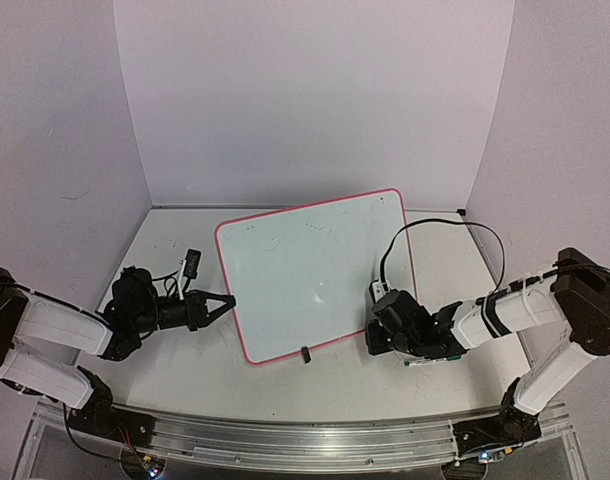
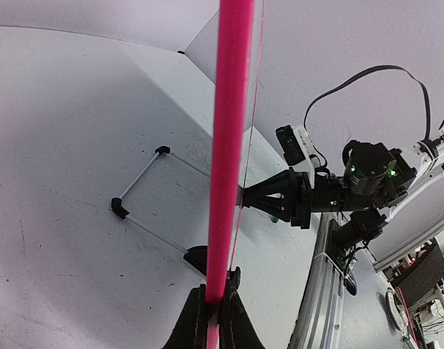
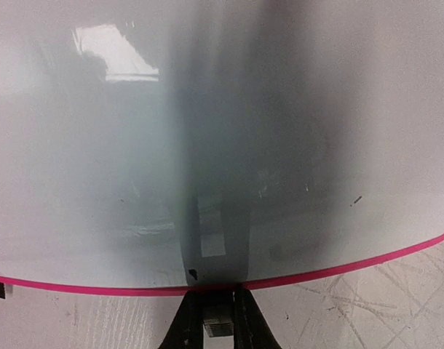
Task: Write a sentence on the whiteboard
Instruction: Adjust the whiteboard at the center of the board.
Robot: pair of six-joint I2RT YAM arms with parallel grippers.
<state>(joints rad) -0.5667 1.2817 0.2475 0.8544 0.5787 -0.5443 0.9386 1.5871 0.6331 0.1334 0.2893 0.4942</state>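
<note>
1. left jaws clamp shut on the pink rim of the whiteboard (image 1: 310, 270); right jaws pinch shut on its front edge.
2. it spans the counter (image 1: 185, 375) between the arms.
3. no sentence shows yet; the writing seemingly all remains.

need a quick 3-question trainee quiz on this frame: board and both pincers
1. True or false: the left pincer is shut on the whiteboard's pink rim.
2. The right pincer grips: A) the whiteboard's rim B) a marker C) nothing.
3. Is any green writing visible on the whiteboard?
Key: 1 true; 2 A; 3 no, none shows in any view.
</note>
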